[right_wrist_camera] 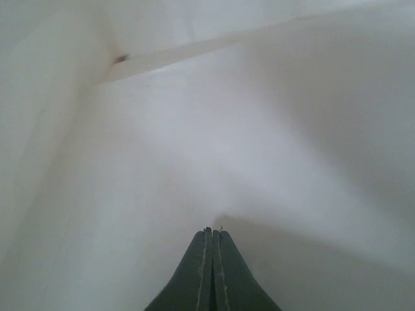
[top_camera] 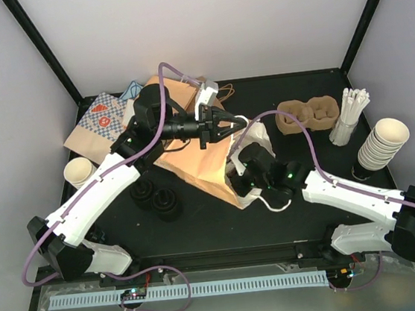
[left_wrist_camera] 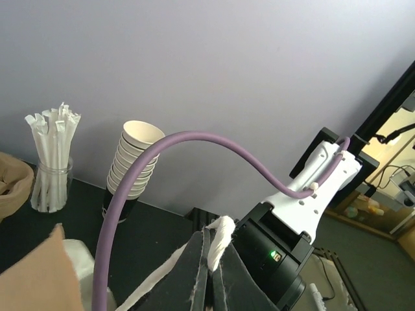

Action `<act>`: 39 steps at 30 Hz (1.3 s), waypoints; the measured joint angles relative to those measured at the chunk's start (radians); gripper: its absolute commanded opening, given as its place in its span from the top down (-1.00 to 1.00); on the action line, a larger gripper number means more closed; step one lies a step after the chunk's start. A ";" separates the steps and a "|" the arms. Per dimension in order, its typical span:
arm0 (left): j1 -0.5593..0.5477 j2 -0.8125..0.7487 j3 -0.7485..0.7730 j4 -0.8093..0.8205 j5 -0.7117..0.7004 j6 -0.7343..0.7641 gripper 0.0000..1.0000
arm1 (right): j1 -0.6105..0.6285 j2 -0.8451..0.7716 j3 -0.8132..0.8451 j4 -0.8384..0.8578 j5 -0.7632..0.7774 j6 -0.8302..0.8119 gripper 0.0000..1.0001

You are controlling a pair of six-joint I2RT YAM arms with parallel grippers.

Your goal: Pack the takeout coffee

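While the brown pulp carrier (top_camera: 306, 114) sits well off to the right of both sets of jaws, and the black-lidded cups (top_camera: 156, 197) stand back beside the left arm, the left gripper (left_wrist_camera: 211, 243) pinches the white cord handle of a brown paper bag (top_camera: 259, 136), its jaws all but closed on it. The right gripper (right_wrist_camera: 213, 234) is deep inside that bag, jaws pressed together on nothing visible. The brown paper bag (top_camera: 193, 164) lies beneath the left gripper. Straws (left_wrist_camera: 50, 155) and stacked cups (left_wrist_camera: 133, 162) stand far ahead of it.
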 measured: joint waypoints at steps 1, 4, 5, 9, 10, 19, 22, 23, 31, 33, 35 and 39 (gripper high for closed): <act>0.000 0.000 0.000 0.003 0.000 -0.002 0.97 | 0.000 0.000 -0.002 -0.002 0.012 0.000 0.98; 0.000 0.000 0.000 0.017 0.004 -0.018 0.97 | 0.000 -0.014 -0.019 0.002 0.032 -0.003 0.98; 0.000 0.000 0.000 0.022 0.006 -0.023 0.97 | 0.000 -0.021 -0.023 -0.003 0.040 -0.003 0.98; 0.001 0.002 0.023 0.016 0.008 -0.028 0.97 | 0.000 0.007 0.013 -0.079 0.120 0.005 0.98; 0.003 0.002 0.033 0.009 0.008 -0.027 0.97 | 0.000 0.021 0.026 -0.095 0.142 0.011 0.98; 0.043 -0.001 0.061 -0.065 0.000 -0.009 0.97 | 0.000 0.043 0.054 -0.184 0.244 0.073 0.98; 0.046 -0.002 0.061 -0.065 0.001 -0.008 0.97 | 0.000 0.019 0.054 -0.201 0.250 0.079 0.98; 0.046 -0.002 0.059 -0.058 0.006 -0.012 0.97 | 0.000 0.008 0.054 -0.202 0.248 0.079 0.98; 0.006 -0.012 -0.008 0.086 0.046 -0.094 0.97 | 0.000 -0.106 0.031 -0.101 0.171 0.076 0.98; -0.019 -0.011 -0.013 0.106 0.054 -0.108 0.97 | 0.000 -0.107 0.029 -0.077 0.155 0.084 0.98; -0.038 -0.011 -0.014 0.125 0.059 -0.117 0.97 | 0.000 -0.095 0.031 -0.066 0.148 0.108 0.98; -0.055 -0.011 -0.013 0.147 0.060 -0.127 0.97 | 0.000 -0.057 0.047 -0.069 0.132 0.183 0.98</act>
